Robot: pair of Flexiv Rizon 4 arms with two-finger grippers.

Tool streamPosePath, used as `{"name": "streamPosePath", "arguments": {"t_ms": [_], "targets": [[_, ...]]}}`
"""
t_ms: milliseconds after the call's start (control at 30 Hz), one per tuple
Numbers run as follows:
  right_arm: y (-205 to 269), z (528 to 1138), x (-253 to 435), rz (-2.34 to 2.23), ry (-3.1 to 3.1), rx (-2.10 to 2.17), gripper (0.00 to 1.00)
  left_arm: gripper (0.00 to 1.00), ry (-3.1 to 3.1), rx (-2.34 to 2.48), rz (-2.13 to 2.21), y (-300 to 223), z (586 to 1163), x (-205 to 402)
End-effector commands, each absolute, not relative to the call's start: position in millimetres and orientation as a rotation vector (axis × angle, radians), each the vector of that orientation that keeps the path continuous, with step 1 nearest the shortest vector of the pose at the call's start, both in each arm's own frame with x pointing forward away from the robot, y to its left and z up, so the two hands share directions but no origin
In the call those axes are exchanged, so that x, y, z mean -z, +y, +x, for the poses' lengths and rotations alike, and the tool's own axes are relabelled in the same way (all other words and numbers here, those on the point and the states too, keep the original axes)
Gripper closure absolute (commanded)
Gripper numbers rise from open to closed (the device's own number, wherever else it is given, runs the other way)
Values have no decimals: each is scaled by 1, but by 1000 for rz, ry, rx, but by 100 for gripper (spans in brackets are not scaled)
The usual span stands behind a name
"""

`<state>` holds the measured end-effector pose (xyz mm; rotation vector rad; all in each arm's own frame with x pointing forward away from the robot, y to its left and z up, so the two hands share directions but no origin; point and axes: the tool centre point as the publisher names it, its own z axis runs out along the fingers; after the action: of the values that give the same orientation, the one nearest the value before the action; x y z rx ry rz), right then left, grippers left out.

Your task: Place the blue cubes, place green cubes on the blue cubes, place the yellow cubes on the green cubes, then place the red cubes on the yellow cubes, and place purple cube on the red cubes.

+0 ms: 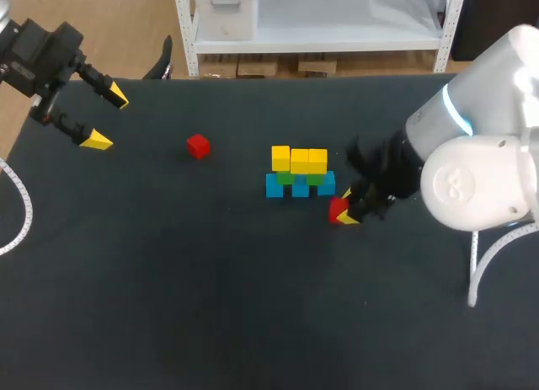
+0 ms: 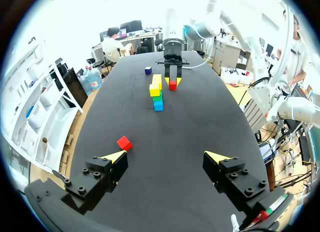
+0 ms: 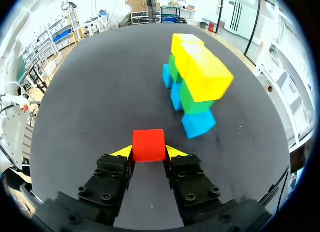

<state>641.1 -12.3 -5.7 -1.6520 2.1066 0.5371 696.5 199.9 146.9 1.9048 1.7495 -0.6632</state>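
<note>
A three-layer stack stands mid-table: blue cubes (image 1: 300, 187) at the base, green cubes (image 1: 295, 178) on them, yellow cubes (image 1: 299, 160) on top. My right gripper (image 3: 149, 152) sits on the table just right of the stack, shut on a red cube (image 3: 149, 145) with a yellow tip against each side. A second red cube (image 1: 198, 146) lies alone left of the stack. My left gripper (image 1: 108, 118) hangs open over the far left corner, holding nothing. The purple cube (image 2: 148, 70) lies beyond the stack in the left wrist view; the head view does not show it.
The table (image 1: 168, 306) is a dark mat. My right arm's white body (image 1: 480, 171) covers the table's right side in the head view. In the right wrist view the stack (image 3: 195, 86) stands ahead of the fingers and to one side.
</note>
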Motion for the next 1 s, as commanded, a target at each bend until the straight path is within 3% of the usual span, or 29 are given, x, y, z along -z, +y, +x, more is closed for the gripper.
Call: {"name": "streamPosePath", "arguments": {"t_ms": [33,533,1000], "targets": [[-31,640,-16,-1655,2123,-527,100,0,1747,664,1908,200,698,-147],[-60,685,-79,-1667,2107,-461,100,0,1747,664,1908,200,698,-147],[-24,707,-107,-1782,1963,-449,100,0,1747,664,1908,200,698,-147]]}}
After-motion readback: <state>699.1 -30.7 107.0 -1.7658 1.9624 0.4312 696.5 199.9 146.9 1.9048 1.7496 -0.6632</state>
